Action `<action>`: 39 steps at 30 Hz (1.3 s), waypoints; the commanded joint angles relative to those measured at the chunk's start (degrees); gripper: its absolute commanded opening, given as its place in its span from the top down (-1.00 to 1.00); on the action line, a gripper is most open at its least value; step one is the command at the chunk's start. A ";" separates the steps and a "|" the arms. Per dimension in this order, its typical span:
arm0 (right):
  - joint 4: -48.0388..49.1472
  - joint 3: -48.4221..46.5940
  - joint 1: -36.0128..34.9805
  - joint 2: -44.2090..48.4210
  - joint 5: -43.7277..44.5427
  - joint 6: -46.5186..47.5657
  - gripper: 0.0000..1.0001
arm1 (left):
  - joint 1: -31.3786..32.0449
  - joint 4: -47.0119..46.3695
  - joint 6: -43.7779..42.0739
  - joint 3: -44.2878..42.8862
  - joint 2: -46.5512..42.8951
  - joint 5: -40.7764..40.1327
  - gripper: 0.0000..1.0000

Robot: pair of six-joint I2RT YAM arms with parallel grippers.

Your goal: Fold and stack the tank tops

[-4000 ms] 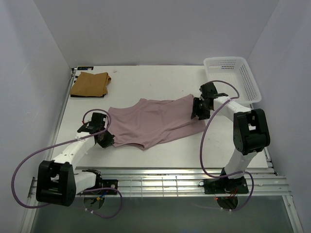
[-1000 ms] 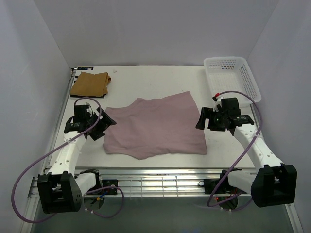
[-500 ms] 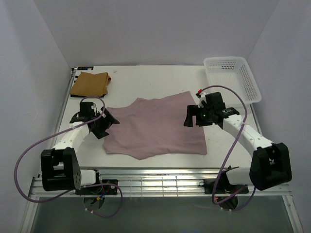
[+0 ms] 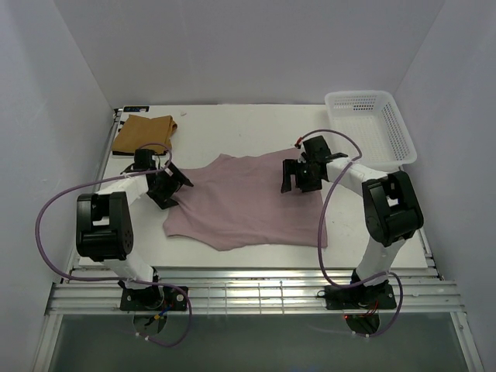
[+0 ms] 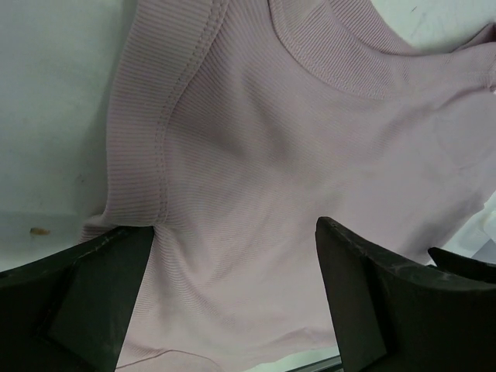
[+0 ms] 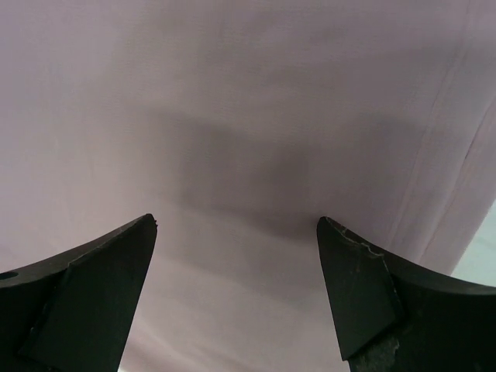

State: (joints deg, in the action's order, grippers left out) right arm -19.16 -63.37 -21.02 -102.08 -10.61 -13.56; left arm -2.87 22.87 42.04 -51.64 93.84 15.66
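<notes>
Pink tank top (image 4: 248, 205): I see left gripper (image 4: 168, 188) and right gripper (image 4: 297, 177) moved inward over it, both wide, empty

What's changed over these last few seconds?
The pink tank top was spread flatter and released. The left gripper and right gripper pulled back, then swung in again, now open over its far corners. Tan tank top and mesh basket haven't moved.

We see a pale dusty pink cloth tank top (image 4: 248, 209) spread flat, the left gripper (image 4: 167, 192) at its left edge, the right gripper (image 4: 295, 180) over its far right corner, and a folded tan-brown cloth top (image 4: 143, 133) at far left.
</notes>
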 commanded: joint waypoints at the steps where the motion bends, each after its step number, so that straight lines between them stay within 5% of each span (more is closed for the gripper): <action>1: 2.37 -4.64 0.10 -4.07 5.14 -0.15 -0.80 | 0.24 -1.69 -1.44 -0.83 4.93 -4.49 -0.96; 15: 2.46 -13.35 0.80 -8.66 10.17 0.38 -0.80 | 0.24 0.15 -4.07 -10.85 11.46 -4.59 -0.96; 20: 1.76 -12.39 0.71 -1.38 7.63 1.26 -0.80 | 0.32 1.91 -3.72 -8.05 0.40 -3.53 -0.96; 27: -0.18 1.56 0.45 18.98 7.80 -1.55 -0.80 | 1.91 6.47 -0.57 -0.67 -19.47 -3.27 -0.96; 39: -8.17 29.79 3.87 48.18 8.94 -9.64 -0.80 | 20.44 6.14 15.43 26.22 -46.20 2.18 -0.96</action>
State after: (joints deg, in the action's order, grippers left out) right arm -24.93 -36.07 -18.35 -58.37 -2.07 -20.40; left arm 14.41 30.15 50.81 -28.23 50.43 17.02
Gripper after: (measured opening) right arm 0.900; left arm 0.976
